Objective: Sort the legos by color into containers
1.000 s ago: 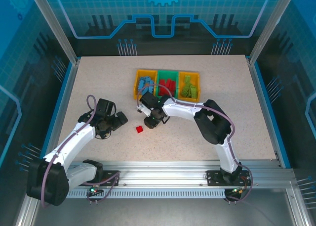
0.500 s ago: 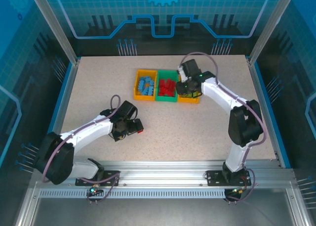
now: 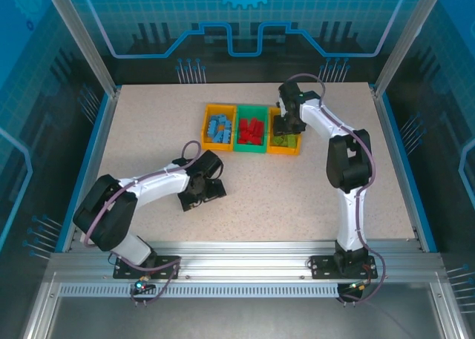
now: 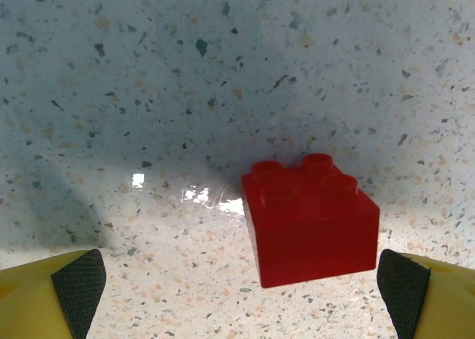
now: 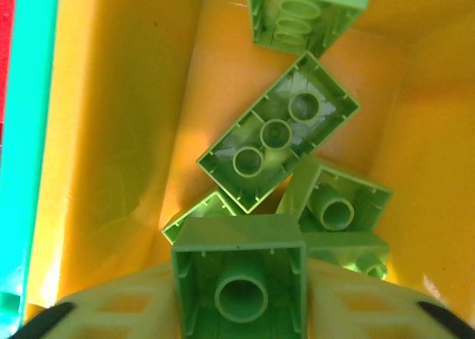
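Top external view: table, speckled, bearing three bins joined in a row at its far middle. The left orange-yellow bin holds blue bricks, the green bin holds red bricks, and the right orange-yellow bin holds light-green bricks. The left gripper is low against the table on the near side of the bins and well apart from them. The right gripper is directly over the right orange-yellow bin. Left wrist view: one red brick, studs up, lies flat on the table. The left gripper is spread wide around it, with black pads at the lower corners of the view. The brick lies between them, nearer the right-hand pad and touching neither; nothing is grasped. Right wrist view: the right gripper is letting go of one light-green brick, hollow underside toward the camera, with pale fingers at both its sides. It is inside the walls of the right orange-yellow bin, just above several loose light-green bricks lying tumbled, mostly underside up. The wall of the green bin adjoins at the left edge.
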You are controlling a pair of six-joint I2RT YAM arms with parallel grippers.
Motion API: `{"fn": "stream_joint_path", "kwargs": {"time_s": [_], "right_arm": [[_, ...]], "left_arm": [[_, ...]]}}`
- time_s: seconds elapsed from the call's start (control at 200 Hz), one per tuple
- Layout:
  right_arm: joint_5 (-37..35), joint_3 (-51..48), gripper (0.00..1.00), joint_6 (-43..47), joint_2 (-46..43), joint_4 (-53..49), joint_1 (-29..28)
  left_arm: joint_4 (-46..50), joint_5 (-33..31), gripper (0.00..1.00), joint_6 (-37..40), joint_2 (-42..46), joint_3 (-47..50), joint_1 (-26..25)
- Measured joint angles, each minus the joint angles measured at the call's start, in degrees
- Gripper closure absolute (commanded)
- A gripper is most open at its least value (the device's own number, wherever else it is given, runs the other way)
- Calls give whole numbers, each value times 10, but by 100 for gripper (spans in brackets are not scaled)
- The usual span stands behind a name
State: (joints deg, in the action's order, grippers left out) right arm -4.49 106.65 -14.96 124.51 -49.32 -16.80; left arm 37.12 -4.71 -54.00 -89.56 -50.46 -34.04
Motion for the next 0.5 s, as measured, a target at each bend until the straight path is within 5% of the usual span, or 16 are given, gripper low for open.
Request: {"fn": "stream_joint_path", "kwargs": {"time_s": [0.135,0.5], "right_arm": [[2,9,19,-3,-3,-11,0],[15,-74,13,-8,-105,-9,1]], "left_arm": [[-2,0,5,1,-18,-14,0],[-11,-4,34,14,-59,-34,0]]}}
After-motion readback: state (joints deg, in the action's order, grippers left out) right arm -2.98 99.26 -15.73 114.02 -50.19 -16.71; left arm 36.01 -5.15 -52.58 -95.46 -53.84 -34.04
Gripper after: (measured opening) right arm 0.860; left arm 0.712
